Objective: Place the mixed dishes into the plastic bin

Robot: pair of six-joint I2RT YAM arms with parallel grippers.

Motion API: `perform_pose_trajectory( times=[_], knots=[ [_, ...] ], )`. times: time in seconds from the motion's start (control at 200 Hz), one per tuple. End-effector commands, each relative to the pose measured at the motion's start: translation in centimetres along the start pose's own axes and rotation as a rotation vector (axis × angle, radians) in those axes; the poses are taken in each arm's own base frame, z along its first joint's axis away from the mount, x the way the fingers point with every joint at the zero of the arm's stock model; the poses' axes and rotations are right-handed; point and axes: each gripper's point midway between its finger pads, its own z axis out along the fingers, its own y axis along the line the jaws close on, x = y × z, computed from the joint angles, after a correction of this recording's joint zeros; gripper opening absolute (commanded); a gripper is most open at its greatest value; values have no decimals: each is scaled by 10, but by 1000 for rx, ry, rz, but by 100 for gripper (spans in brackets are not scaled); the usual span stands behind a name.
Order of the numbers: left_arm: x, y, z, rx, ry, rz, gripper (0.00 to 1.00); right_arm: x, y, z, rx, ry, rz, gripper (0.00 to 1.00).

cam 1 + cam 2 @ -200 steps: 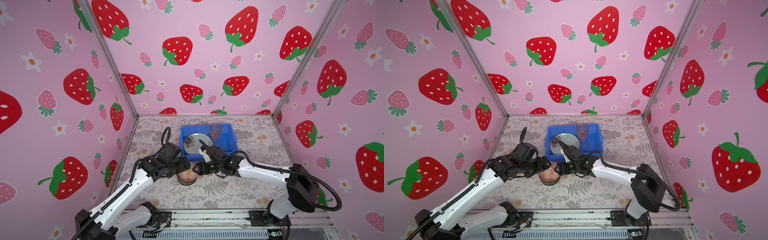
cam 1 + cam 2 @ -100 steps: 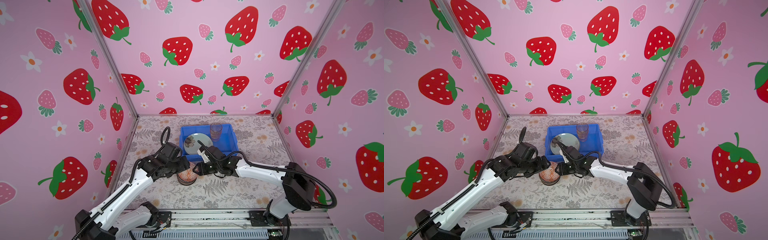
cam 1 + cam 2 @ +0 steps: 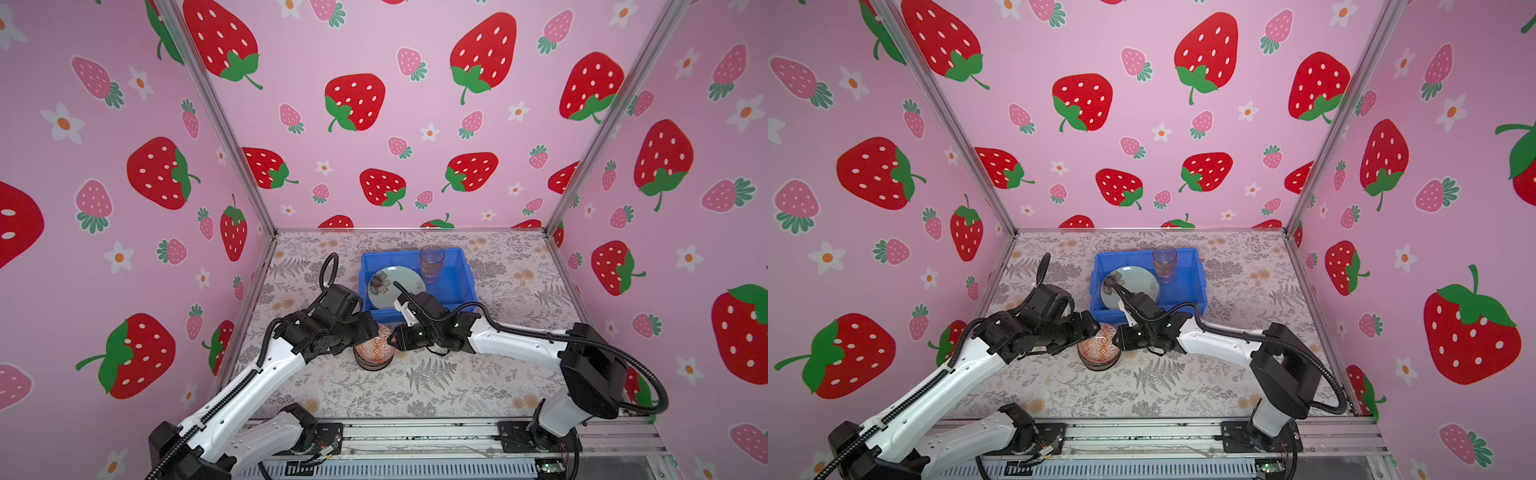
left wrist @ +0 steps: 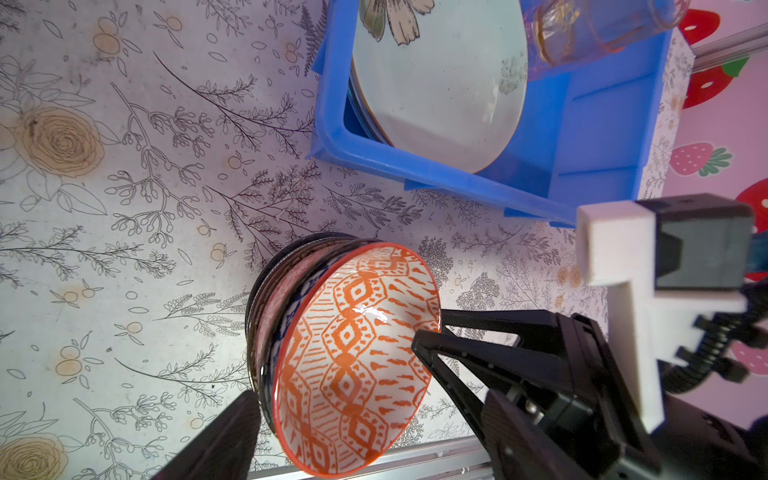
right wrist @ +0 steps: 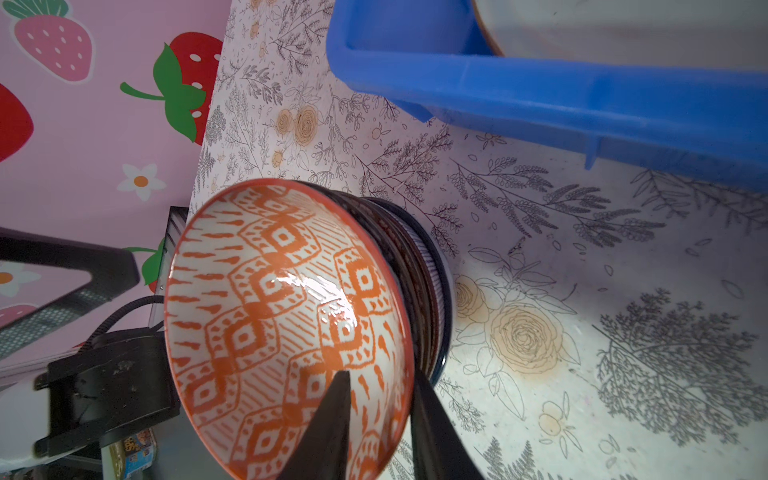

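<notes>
A stack of small bowls point(image 4: 266, 316) stands on the table just in front of the blue plastic bin point(image 3: 451, 291), with the orange patterned bowl point(image 3: 374, 351) point(image 3: 1098, 351) on top. My right gripper point(image 5: 379, 376) point(image 3: 392, 338) is closing around that bowl's right rim, one finger inside and one outside. From the left, my left gripper point(image 4: 372, 399) point(image 3: 374, 332) stands open, its fingers wide on either side of the stack. Inside the bin lie a pale green plate with a dark flower point(image 3: 395, 286) and an upright clear tumbler point(image 3: 431, 263).
The bin's near wall point(image 5: 582, 95) rises close behind the bowls. The pink strawberry walls close in the table on three sides. The metal rail point(image 3: 415, 432) runs along the front edge. Floral tablecloth point(image 3: 519, 374) lies bare to the right of the stack.
The right gripper has moved slightly left and its jaws have narrowed around the orange bowl's rim but not yet shut on it. The left arm and gripper have held still.
</notes>
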Motion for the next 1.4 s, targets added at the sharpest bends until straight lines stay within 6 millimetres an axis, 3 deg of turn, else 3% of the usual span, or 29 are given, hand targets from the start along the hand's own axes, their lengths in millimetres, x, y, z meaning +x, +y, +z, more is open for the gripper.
perform_pose_trajectory(
  times=[0.0,0.37,1.061,1.396],
  knots=[
    [0,3,-1,-4,-4,4,87,-6,8,0,-13,-10,-6,24],
    [2,8,1,-8,1,-5,87,-9,12,-4,-15,-18,-9,14],
    [7,19,11,-41,18,-9,87,-26,22,-22,-72,-43,-4,9],
    [7,14,12,-30,32,2,87,-33,22,-26,-80,-51,1,7]
  ],
)
